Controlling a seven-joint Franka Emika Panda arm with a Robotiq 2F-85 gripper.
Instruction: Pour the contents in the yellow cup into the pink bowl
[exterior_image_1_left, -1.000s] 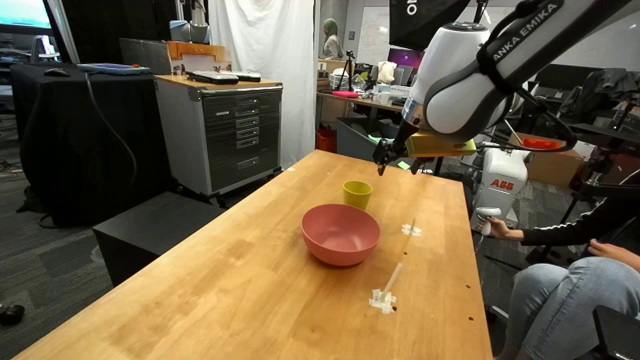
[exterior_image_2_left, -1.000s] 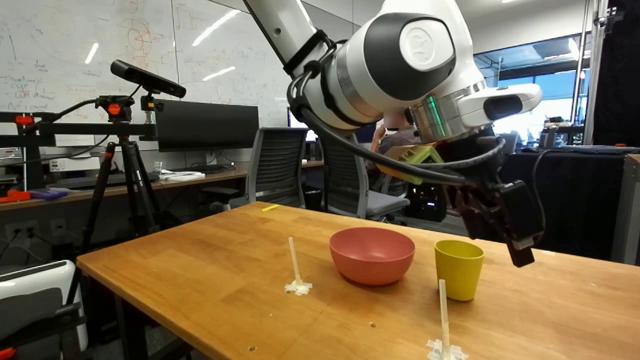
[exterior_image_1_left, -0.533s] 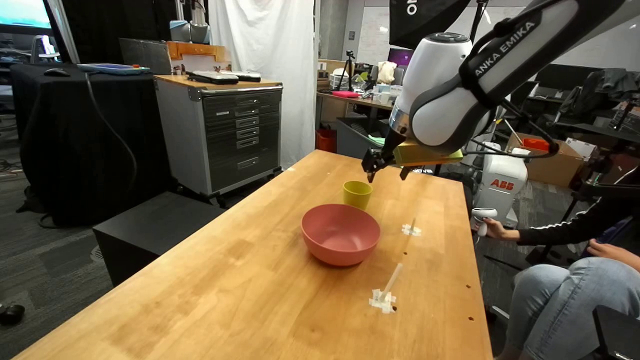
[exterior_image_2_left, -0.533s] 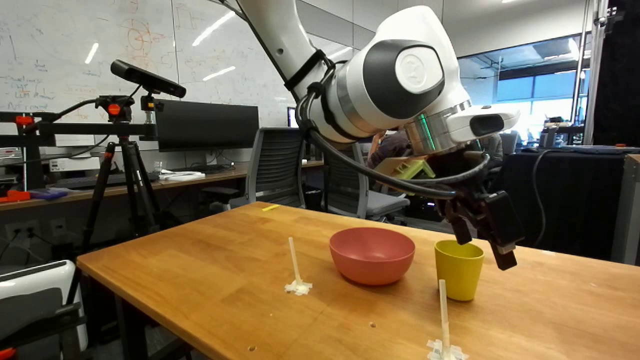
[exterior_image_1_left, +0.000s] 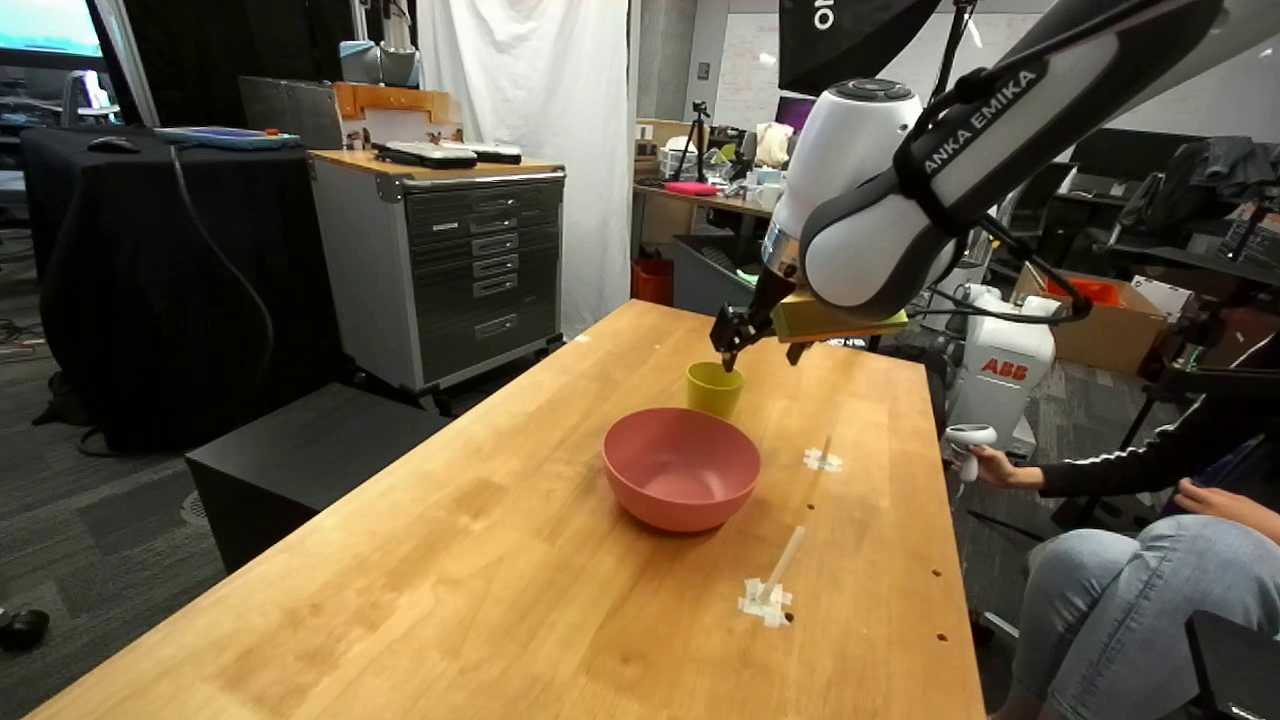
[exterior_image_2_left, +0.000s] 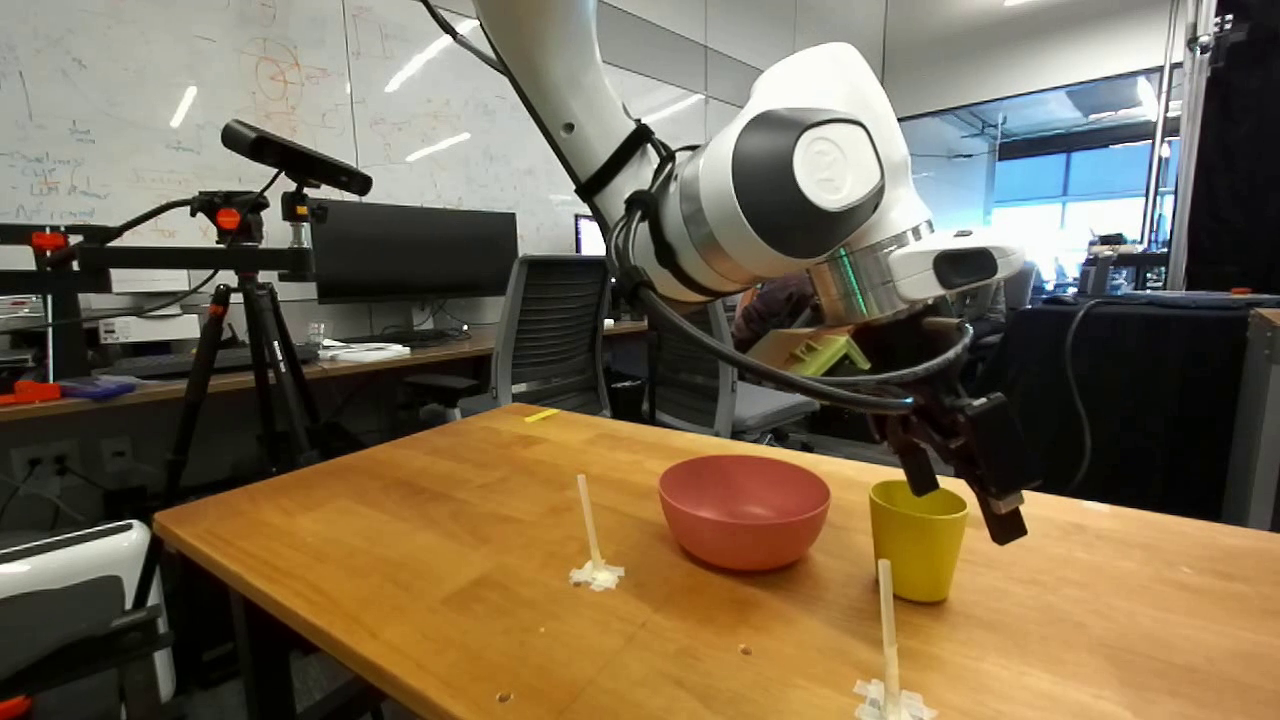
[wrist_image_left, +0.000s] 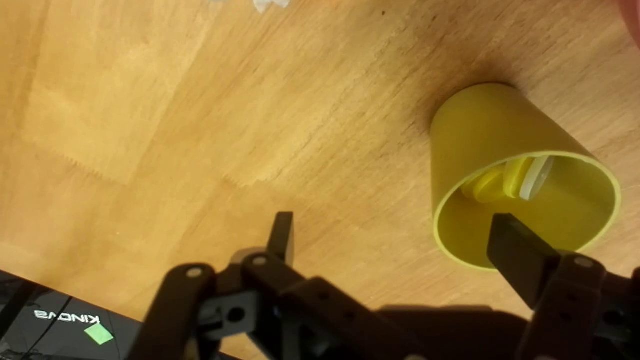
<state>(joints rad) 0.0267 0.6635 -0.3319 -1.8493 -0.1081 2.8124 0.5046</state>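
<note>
Tabletop (exterior_image_2_left: 450, 520): end effector (wrist_image_left: 394, 225) nearer cup (exterior_image_2_left: 922, 550)

A robotics lab: scribbled whiteboard (exterior_image_2_left: 150, 130), white ABB robot (exterior_image_1_left: 1005, 345), tripod (exterior_image_2_left: 248, 288), drawer cabinet (exterior_image_1_left: 480, 260).

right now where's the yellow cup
The yellow cup stands on the table in an exterior view, right of the pink bowl, partly behind a thin stick.

Arm (exterior_image_1_left: 985, 130): "ANKA EMIKA"
White robot (exterior_image_1_left: 1005, 345): "ABB"
Softbox (exterior_image_1_left: 850, 45): "O", rest cut off
Black surface (wrist_image_left: 67, 332): "KINOVA", right-to-left
Whiteboard (exterior_image_2_left: 130, 80): handwriting, illegible
</note>
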